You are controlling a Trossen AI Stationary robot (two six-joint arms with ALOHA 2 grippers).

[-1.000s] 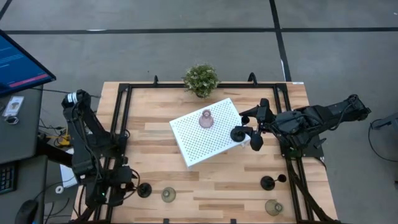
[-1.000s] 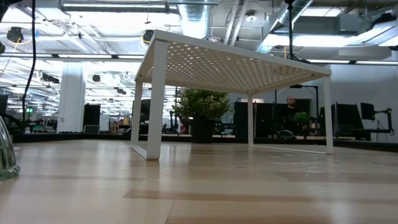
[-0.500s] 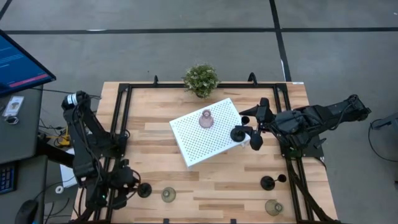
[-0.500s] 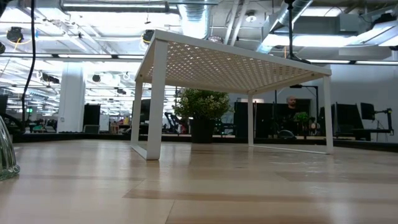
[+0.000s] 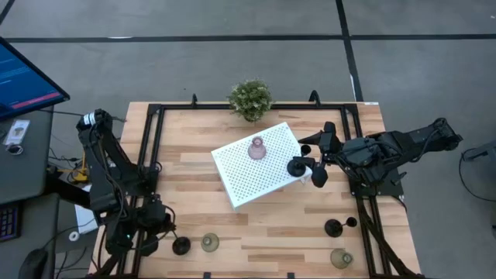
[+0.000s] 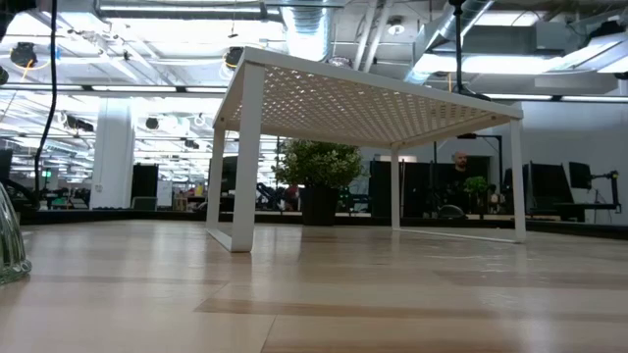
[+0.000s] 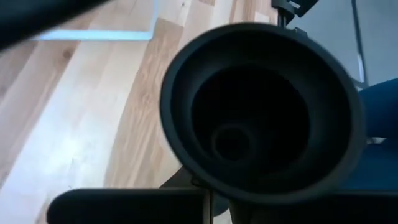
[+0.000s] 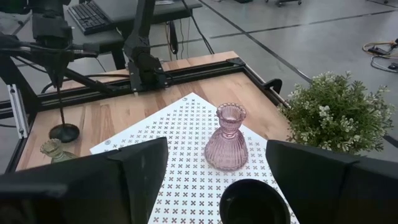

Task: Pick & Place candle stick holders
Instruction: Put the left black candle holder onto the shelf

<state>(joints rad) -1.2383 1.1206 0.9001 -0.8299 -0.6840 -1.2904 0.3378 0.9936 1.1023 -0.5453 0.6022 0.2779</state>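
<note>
wooden table (image 5: 271, 209): left gripper (image 5: 167, 235) is closed on black holder (image 5: 180, 246) at near-left edge, beside olive holder (image 5: 209, 243). pink holder (image 5: 256, 147) stands on white tray (image 5: 240, 174). right gripper (image 5: 308, 164) is open around second black holder (image 5: 297, 167) at tray's right edge.

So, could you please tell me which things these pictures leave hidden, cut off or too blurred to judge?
- Left gripper, high view: its own arm covers the fingers, so its grip cannot be judged.
- Black holder, left wrist view: fills the picture, blurred, stem unseen.
- Olive-green holder, low view: cut off by the picture's edge.
- Pink holder: in the low view, hidden above the white tray.
</note>
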